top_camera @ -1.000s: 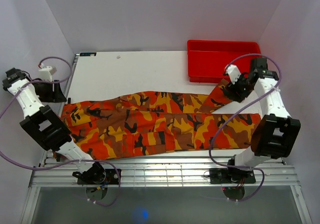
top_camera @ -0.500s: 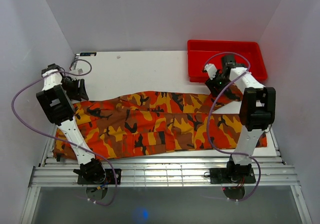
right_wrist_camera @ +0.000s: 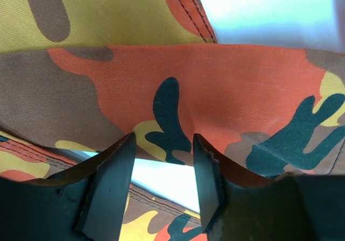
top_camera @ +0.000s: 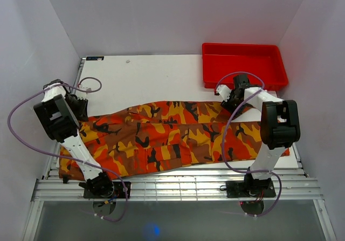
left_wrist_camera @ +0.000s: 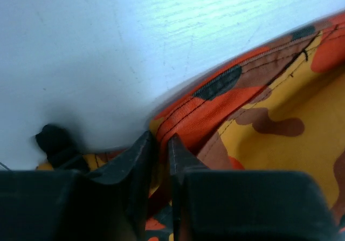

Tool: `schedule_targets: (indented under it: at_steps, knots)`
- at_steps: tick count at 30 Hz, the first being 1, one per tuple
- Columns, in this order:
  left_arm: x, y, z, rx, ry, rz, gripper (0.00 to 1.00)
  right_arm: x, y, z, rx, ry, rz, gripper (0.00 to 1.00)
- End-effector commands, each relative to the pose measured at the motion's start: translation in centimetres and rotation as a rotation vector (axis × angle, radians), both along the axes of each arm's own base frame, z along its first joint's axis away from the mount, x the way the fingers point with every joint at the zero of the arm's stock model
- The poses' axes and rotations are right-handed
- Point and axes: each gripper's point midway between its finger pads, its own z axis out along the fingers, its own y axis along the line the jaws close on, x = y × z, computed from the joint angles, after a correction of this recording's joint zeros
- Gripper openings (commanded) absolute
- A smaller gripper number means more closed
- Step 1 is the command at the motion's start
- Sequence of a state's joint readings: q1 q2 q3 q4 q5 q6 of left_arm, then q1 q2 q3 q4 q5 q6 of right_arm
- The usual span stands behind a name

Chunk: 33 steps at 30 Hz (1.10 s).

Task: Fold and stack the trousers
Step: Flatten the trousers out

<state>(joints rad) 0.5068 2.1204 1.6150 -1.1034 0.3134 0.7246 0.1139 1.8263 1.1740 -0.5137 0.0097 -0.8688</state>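
The camouflage trousers (top_camera: pixel 161 138) lie spread across the white table (top_camera: pixel 145 79), with the waist at the left and the legs running right. My left gripper (top_camera: pixel 75 109) is at the waist's far corner. In the left wrist view it (left_wrist_camera: pixel 160 141) is shut on the stitched red edge of the trousers (left_wrist_camera: pixel 269 117). My right gripper (top_camera: pixel 229 102) is low over the far leg's end. Its jaws (right_wrist_camera: pixel 163 141) stand apart around the cloth's edge (right_wrist_camera: pixel 215 84), with bare table (right_wrist_camera: pixel 161 179) showing between them.
A red tray (top_camera: pixel 242 63) stands at the back right, just beyond the right gripper. White walls close in both sides. The trousers' near left corner (top_camera: pixel 63 165) hangs over the table's front edge onto the slatted rail (top_camera: pixel 178 184). Purple cables (top_camera: pixel 24 109) loop from both arms.
My left arm swung in to the waist corner and its jaws shut on the edge. My right gripper came down from beside the tray onto the far leg's end, its jaws narrowing a little.
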Motion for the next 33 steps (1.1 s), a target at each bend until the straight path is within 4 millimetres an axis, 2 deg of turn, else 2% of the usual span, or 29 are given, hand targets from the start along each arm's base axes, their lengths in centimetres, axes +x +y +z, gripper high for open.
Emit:
schedule_targets:
  at_steps: [1,3,4,7,10,11,12,13,14,15,16,17,18,20,21,22,23,24,25,26,28,30,31,33]
  knots:
    - [1.3,1.1,2.5,0.044,-0.102,-0.009,0.13,-2.1,-2.1,-2.1,-0.092,0.084,-0.008,0.51]
    - [2.6,1.0,4.0,0.034,-0.159,0.008,0.00,-2.1,-2.2,-1.8,-0.097,0.075,-0.011,0.50]
    - [3.8,1.0,5.4,0.026,-0.214,0.008,0.00,-2.0,-2.5,-1.6,-0.106,0.070,-0.012,0.50]
    - [5.5,0.8,8.9,0.014,-0.319,-0.004,0.00,-2.3,-3.3,-1.4,-0.133,0.068,-0.006,0.49]
    - [6.2,0.1,12.0,0.005,-0.410,-0.025,0.00,-2.3,-4.0,-1.0,-0.133,0.060,-0.019,0.49]
    - [6.0,-0.1,12.3,0.003,-0.427,-0.027,0.00,-2.3,-4.1,-0.8,-0.133,0.056,-0.022,0.49]
    - [5.7,-0.3,14.3,0.024,-0.482,-0.033,0.00,-2.3,-4.2,-0.6,-0.133,0.051,-0.023,0.49]
    - [5.8,-0.4,15.1,0.044,-0.524,-0.043,0.00,-2.2,-4.2,-0.2,-0.131,0.042,-0.024,0.49]
    - [4.8,-1.1,14.4,0.036,-0.520,-0.057,0.00,-2.1,-4.2,0.0,-0.128,0.038,-0.024,0.49]
    - [4.0,-1.5,16.5,0.071,-0.577,-0.075,0.00,-2.3,-4.1,0.1,-0.125,0.042,-0.021,0.49]
    - [3.5,-1.8,16.8,0.089,-0.600,-0.091,0.00,-2.3,-4.1,0.5,-0.121,0.037,-0.021,0.49]
    - [2.7,-2.2,16.8,0.100,-0.610,-0.107,0.00,-2.1,-4.0,0.8,-0.117,0.029,-0.021,0.49]
    - [0.4,-3.2,16.4,0.122,-0.612,-0.142,0.00,-2.3,-4.0,1.1,-0.114,0.032,-0.021,0.49]
    - [-1.6,-4.0,15.8,0.164,-0.632,-0.186,0.00,-2.2,-3.8,2.0,-0.102,0.015,-0.020,0.48]
    - [-3.9,-4.9,13.2,0.168,-0.592,-0.245,0.00,-2.2,-3.8,2.2,-0.099,0.013,-0.019,0.48]
    - [-5.1,-5.5,14.2,0.224,-0.649,-0.283,0.00,-2.4,-3.7,2.6,-0.092,0.014,-0.017,0.48]
    - [-6.2,-5.8,13.5,0.251,-0.653,-0.315,0.00,-2.3,-3.7,2.9,-0.090,0.008,-0.018,0.48]
    - [-8.3,-6.4,10.5,0.260,-0.605,-0.354,0.00,-2.5,-3.6,3.1,-0.089,0.009,-0.014,0.48]
    - [-9.1,-6.6,10.9,0.312,-0.642,-0.379,0.00,-2.5,-3.6,3.3,-0.089,0.005,-0.013,0.48]
    - [-9.8,-6.8,9.9,0.322,-0.630,-0.395,0.00,-2.5,-3.6,3.5,-0.089,0.000,-0.011,0.48]
    - [-10.9,-6.9,7.9,0.334,-0.604,-0.404,0.00,-2.7,-3.8,3.5,-0.092,0.003,-0.011,0.48]
    - [-10.7,-6.8,7.6,0.330,-0.603,-0.386,0.00,-2.7,-4.2,3.5,-0.100,0.004,-0.013,0.48]
    - [-9.6,-6.2,8.5,0.338,-0.629,-0.341,0.00,-2.8,-4.4,3.3,-0.108,0.012,-0.018,0.48]
    - [-7.9,-5.5,8.5,0.308,-0.619,-0.291,0.00,-2.6,-5.0,3.2,-0.111,0.011,-0.033,0.47]
